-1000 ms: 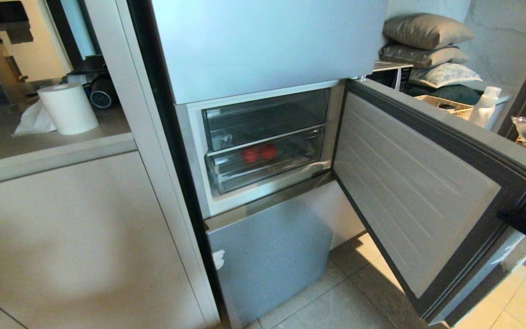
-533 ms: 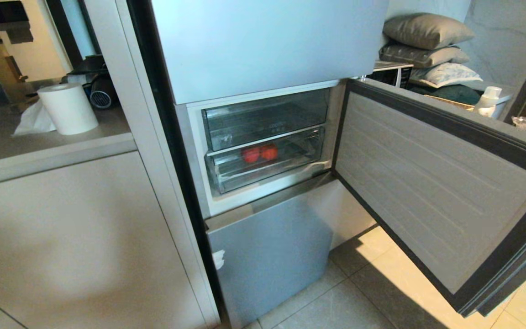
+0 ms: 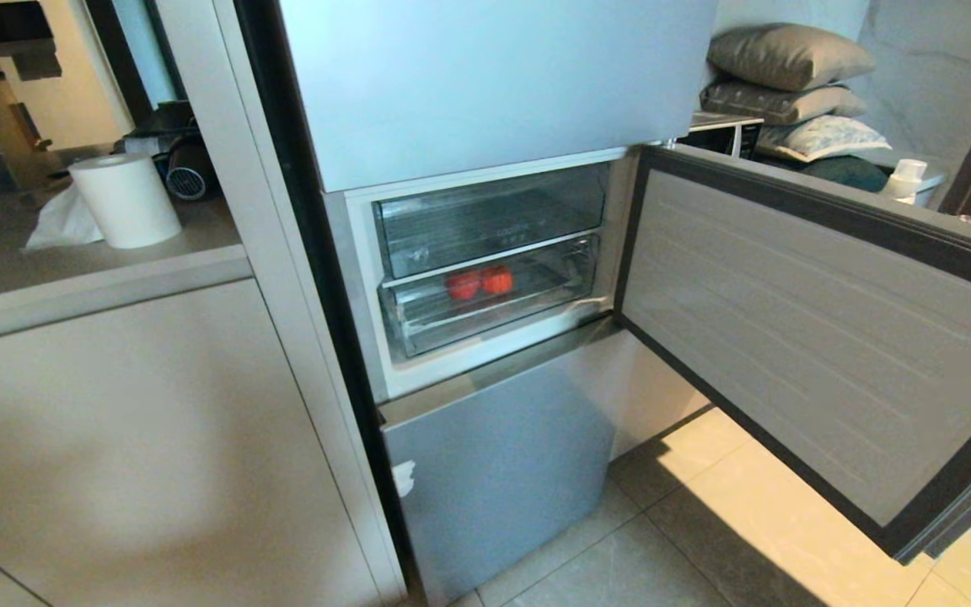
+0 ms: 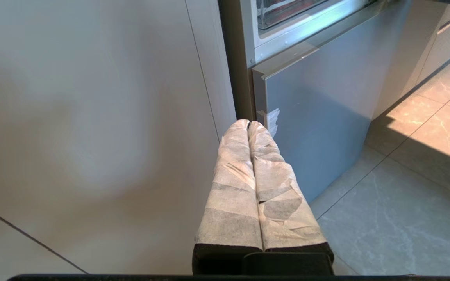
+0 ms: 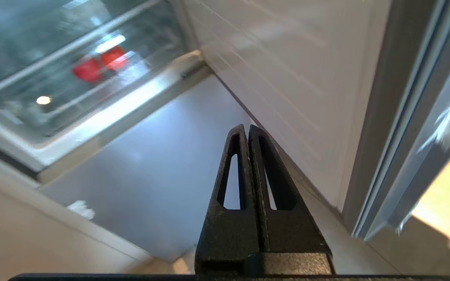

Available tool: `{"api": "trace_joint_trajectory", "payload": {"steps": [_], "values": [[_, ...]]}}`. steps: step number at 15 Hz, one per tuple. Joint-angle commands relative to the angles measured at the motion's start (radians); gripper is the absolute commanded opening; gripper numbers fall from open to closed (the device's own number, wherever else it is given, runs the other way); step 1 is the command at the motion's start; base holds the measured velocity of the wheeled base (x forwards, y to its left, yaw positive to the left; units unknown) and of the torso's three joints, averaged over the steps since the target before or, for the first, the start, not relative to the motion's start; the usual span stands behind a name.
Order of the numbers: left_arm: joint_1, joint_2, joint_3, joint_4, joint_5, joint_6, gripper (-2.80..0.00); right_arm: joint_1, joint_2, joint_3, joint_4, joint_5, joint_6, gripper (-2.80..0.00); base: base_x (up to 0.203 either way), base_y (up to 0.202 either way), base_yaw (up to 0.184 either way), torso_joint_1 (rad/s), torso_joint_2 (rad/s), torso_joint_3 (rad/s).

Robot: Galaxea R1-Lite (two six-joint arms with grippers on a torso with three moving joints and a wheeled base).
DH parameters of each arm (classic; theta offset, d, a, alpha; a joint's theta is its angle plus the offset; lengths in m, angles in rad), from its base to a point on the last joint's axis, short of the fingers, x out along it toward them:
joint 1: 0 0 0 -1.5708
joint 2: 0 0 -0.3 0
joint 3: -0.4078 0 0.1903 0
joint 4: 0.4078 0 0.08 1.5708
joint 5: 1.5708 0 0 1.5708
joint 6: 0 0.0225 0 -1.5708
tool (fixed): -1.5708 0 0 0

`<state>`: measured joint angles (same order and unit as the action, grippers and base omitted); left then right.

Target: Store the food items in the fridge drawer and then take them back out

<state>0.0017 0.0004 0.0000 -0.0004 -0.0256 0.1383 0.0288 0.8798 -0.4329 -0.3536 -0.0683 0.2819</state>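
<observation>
Two round red food items (image 3: 463, 286) (image 3: 497, 280) lie side by side inside the fridge drawer (image 3: 494, 324), a clear bin that is pushed in under a clear upper compartment. The right wrist view shows them as red blurs (image 5: 88, 70) behind the clear front. My right gripper (image 5: 247, 128) is shut and empty, low in front of the fridge beside the open door's inner face (image 5: 287, 78); it is outside the head view. My left gripper (image 4: 247, 124), its fingers wrapped in white tape, is shut and empty, parked low near the lower fridge door (image 4: 318, 117).
The open middle fridge door (image 3: 789, 337) juts out to the right over the tiled floor (image 3: 620, 565). A paper roll (image 3: 125, 200) stands on the counter at left. Cushions (image 3: 789, 55) and a white bottle (image 3: 903, 181) sit behind the door.
The fridge door has swung wider open toward the right. The dark arm part at the right edge of the head view has left the picture. The red items and drawer stay put.
</observation>
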Motion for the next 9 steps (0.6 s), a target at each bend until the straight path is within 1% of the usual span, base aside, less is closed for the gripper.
{"api": "trace_joint_trajectory", "payload": {"steps": [1, 3, 4, 6, 7, 9], "values": [[0.001, -0.002, 0.002, 0.002, 0.004, -0.021, -2.8, -0.006, -0.006, 0.026, -0.002, -0.004, 0.002, -2.8, 0.0, 0.0, 0.0, 0.0, 0.0, 0.0], [0.001, -0.002, 0.002, -0.003, 0.024, -0.124, -2.8, -0.005, -0.075, 0.08, 0.002, -0.004, -0.037, -2.8, 0.0, 0.0, 0.0, 0.0, 0.0, 0.0], [0.001, -0.002, 0.002, -0.004, 0.026, -0.129, -2.8, -0.005, -0.155, 0.129, 0.003, -0.004, -0.072, -2.8, 0.0, 0.0, 0.0, 0.0, 0.0, 0.0], [0.001, -0.002, 0.002, -0.004, 0.026, -0.134, -2.8, -0.006, -0.29, 0.215, 0.011, -0.006, -0.116, -2.8, 0.0, 0.0, 0.0, 0.0, 0.0, 0.0], [0.001, -0.002, 0.002, -0.004, 0.026, -0.134, -2.8, -0.005, -0.358, 0.247, 0.033, -0.006, -0.127, -2.8, 0.0, 0.0, 0.0, 0.0, 0.0, 0.0], [0.001, -0.002, 0.002, -0.004, 0.026, -0.134, -2.8, -0.004, -0.502, 0.296, 0.126, -0.004, -0.151, -2.8, 0.0, 0.0, 0.0, 0.0, 0.0, 0.0]]}}
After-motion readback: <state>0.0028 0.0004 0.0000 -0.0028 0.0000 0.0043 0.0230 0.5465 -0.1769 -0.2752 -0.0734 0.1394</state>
